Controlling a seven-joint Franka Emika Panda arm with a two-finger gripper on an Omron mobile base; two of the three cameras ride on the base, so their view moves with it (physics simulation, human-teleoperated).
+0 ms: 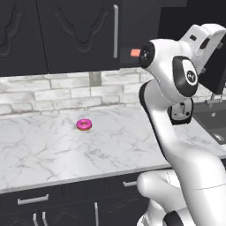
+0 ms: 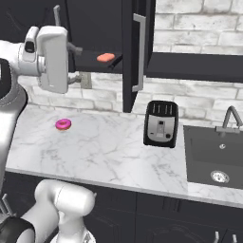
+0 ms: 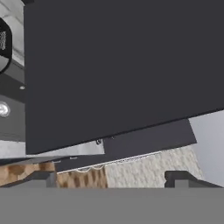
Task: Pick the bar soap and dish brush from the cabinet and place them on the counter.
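The salmon-orange bar soap (image 2: 105,57) lies on the dark inner shelf of the open black cabinet (image 2: 95,19); it also shows as the bar soap (image 1: 135,53) just past the closed door's edge. My gripper (image 2: 75,59) is raised to shelf height, left of the soap and apart from it. In the hand view the gripper (image 3: 113,179) is open, its fingertips (image 3: 41,177) spread wide with nothing between them, facing a dark cabinet panel (image 3: 122,65). The dish brush shows as a black handle just right of the soap. Below lies the white marble counter (image 1: 53,150).
A pink frosted donut (image 1: 84,125) lies on the counter. The open cabinet door (image 2: 129,57) with its silver handle (image 2: 140,52) juts out right of the soap. A black toaster (image 2: 161,123) stands beside the sink (image 2: 213,152) and faucet (image 2: 230,118).
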